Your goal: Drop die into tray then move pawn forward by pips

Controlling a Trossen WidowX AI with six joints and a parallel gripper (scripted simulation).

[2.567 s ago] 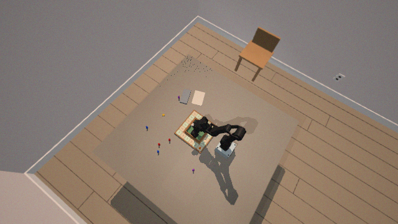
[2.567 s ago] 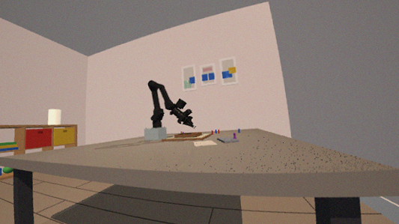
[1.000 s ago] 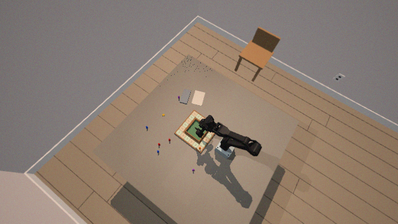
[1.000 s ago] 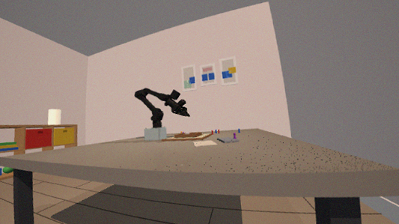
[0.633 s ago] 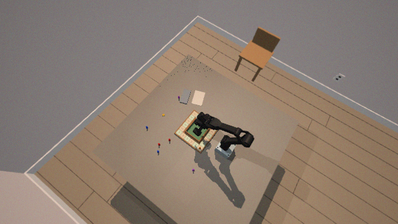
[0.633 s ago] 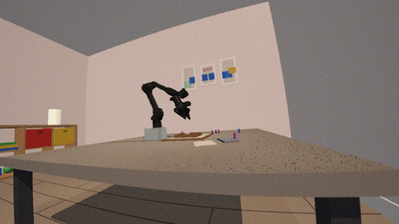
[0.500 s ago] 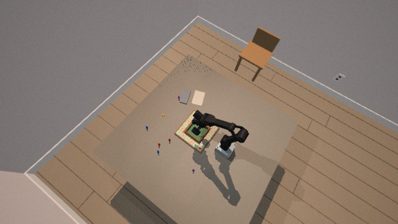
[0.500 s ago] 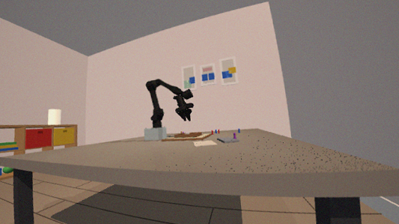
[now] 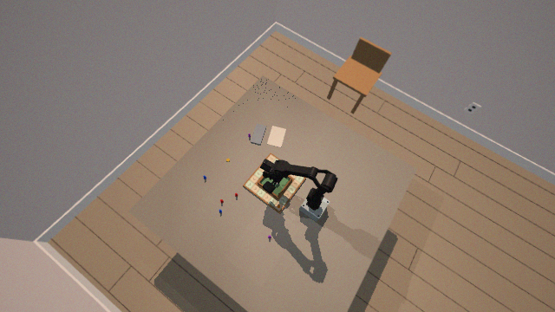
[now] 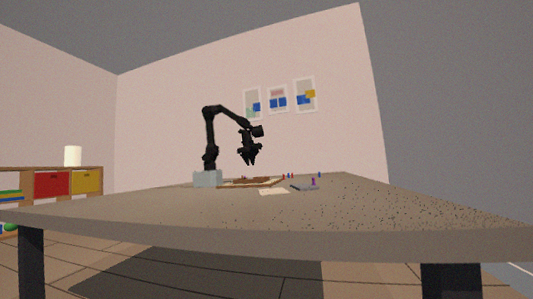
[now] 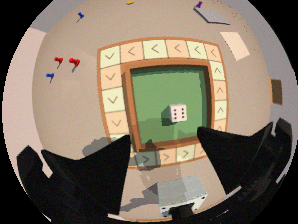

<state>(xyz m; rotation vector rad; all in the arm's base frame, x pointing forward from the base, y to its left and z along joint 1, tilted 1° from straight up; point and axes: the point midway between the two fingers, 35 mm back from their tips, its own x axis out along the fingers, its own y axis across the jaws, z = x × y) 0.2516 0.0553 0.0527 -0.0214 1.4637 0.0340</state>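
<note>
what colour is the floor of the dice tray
Green, framed by a brown wooden rim; the dice tray shows best in the wrist view.

Open air above tray [image 11: 149, 86]
</note>
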